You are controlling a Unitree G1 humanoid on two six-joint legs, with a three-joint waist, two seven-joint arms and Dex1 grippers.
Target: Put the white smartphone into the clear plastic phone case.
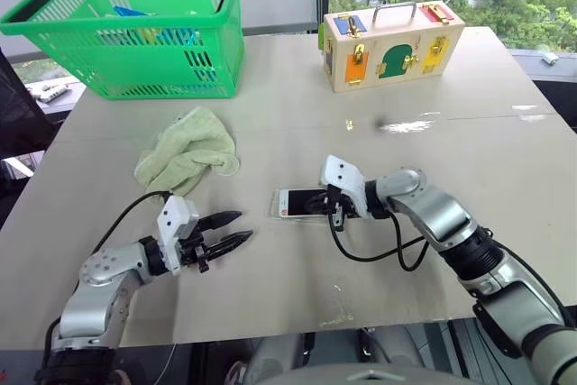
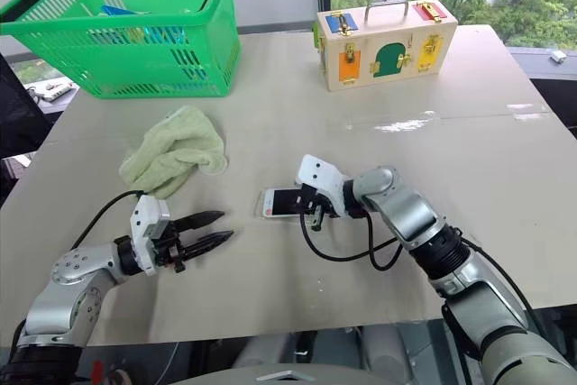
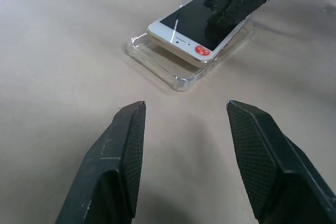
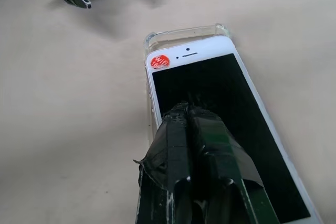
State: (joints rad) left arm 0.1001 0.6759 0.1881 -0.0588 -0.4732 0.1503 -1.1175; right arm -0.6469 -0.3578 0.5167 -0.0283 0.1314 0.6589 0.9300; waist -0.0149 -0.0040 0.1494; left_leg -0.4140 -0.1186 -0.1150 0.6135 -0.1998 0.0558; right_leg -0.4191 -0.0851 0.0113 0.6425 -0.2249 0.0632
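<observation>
Nearest the camera, the left gripper (image 1: 236, 228) hovers low over the bare tan table (image 1: 297, 114), its two black fingers spread partway apart and holding nothing, aimed at the white smartphone (image 3: 195, 29) from a short way off. The white smartphone is the landmark here: it lies screen up at the middle of the table, sitting on top of the clear plastic phone case (image 3: 157, 62). The end of the phone facing the left gripper, marked by a small red dot, rides above the case's rim with a strip of the empty shell showing beneath and beyond it, so the phone looks tilted and not yet seated. On the far side of the phone from the left gripper, the right gripper (image 4: 188, 109) has its tape-wrapped fingers pressed tightly together, gripping nothing, with the closed tips resting on the black glass of the phone. The step in hand appears to be pressing the phone down into its case. The next move likely calls for steady downward pressure toward the raised end until the edges snap under the rim, perhaps with the left gripper bracing the case so it does not slide. Beyond the phone lie a pale green cloth (image 1: 187, 151), a green basket (image 1: 135, 24) and a wooden latch box (image 1: 389, 44).
</observation>
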